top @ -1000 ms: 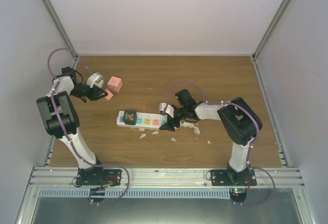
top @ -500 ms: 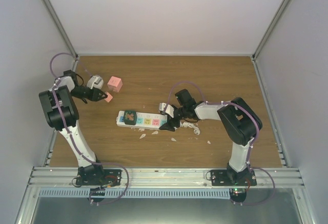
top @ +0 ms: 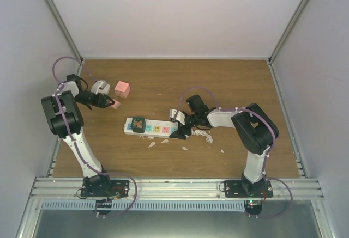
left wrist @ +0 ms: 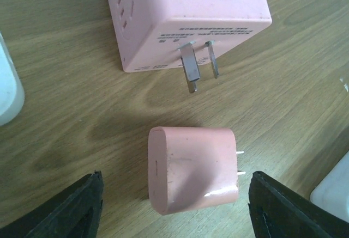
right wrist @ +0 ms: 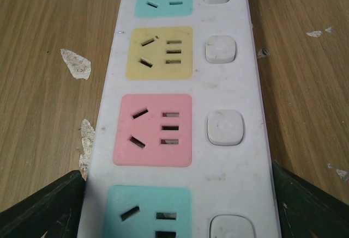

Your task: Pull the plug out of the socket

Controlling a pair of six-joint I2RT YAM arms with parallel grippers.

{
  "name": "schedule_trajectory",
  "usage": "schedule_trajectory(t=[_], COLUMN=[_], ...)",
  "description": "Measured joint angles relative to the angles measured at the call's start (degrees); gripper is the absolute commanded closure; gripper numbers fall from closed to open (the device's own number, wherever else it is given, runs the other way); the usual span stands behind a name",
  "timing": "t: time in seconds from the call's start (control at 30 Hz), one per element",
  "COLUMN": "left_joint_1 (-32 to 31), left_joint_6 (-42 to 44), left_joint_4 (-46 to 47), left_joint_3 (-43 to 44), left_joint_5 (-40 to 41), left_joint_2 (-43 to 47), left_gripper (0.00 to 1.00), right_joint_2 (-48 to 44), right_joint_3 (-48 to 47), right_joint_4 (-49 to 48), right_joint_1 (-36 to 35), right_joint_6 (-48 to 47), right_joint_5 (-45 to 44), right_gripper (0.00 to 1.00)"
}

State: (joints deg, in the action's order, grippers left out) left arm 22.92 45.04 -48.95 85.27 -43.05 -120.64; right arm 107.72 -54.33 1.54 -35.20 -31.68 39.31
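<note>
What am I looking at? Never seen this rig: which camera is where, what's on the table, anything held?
Two robot arms, each ending in a two-finger gripper, are bolted at the near edge of a wooden table. The wide picture looks down from above and behind; the other two come from cameras on the wrists. The left gripper stands open around a small pink plug lying on the table, beside a pink cube adapter. The right gripper straddles a white power strip and seems to pinch its sides. A dark plug sits in the strip's other end.
</note>
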Motion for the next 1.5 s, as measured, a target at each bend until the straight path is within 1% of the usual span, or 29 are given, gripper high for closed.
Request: schedule_trajectory(t=[0.1, 0.17, 0.23, 0.33, 0.43, 0.57, 0.7, 0.77, 0.9, 1.2, 1.37, 1.5], left_joint_1=[0.07, 0.07, 0.07, 0.07, 0.04, -0.59, -1.75, -2.71, -5.25, -13.44, -20.00, -23.61], left_joint_6=[0.28, 0.59, 1.05, 2.38, 4.74, 10.16, 16.33, 19.06, 25.44, 38.25, 42.01, 43.01], left_joint_4=[0.59, 1.09, 1.33, 1.20, 0.15, -2.62, -5.16, -6.38, -8.22, -10.64, -10.56, -10.45], left_joint_3=[-0.09, -0.50, -0.76, -0.76, -0.76, -1.40, -4.17, -5.70, -9.07, -13.97, -16.22, -16.70], left_joint_5=[0.72, 1.09, 1.44, 1.79, 1.75, 1.51, 0.72, 0.28, -0.26, 1.01, 3.41, 5.27], left_joint_2=[0.76, 2.12, 4.09, 6.75, 9.09, 12.72, 16.83, 18.43, 21.68, 27.67, 28.83, 28.83], left_gripper=[0.17, 0.12, 0.02, 0.01, 0.01, 0.01, 0.01, 0.01, 0.01, 0.01, 0.01, 0.01], right_joint_2=[0.00, 0.00, 0.00, 0.00, 0.00, 0.00, 0.00, 0.00, 0.00, 0.00, 0.00, 0.00], right_joint_3=[0.00, 0.00, 0.00, 0.00, 0.00, 0.00, 0.00, 0.00, 0.00, -0.11, -0.13, -0.17], right_joint_4=[0.00, 0.00, 0.00, 0.02, 0.02, 0.04, 0.09, 0.11, 0.11, 0.35, 0.39, 0.44], right_joint_1=[0.00, 0.00, 0.00, 0.00, 0.00, 0.00, 0.00, 0.00, 0.00, -0.04, -0.04, -0.04], right_joint_6=[-0.02, -0.02, -0.02, -0.04, -0.07, -0.46, -0.59, -0.63, -0.66, -0.90, -1.03, -1.07], right_joint_5=[-0.02, 0.00, 0.00, 0.00, 0.00, 0.00, 0.02, 0.11, 0.17, 0.13, 0.09, 0.09], right_gripper=[0.54, 0.49, 0.43, 0.33, 0.26, 0.21, 0.16, 0.15, 0.15, 0.15, 0.15, 0.15])
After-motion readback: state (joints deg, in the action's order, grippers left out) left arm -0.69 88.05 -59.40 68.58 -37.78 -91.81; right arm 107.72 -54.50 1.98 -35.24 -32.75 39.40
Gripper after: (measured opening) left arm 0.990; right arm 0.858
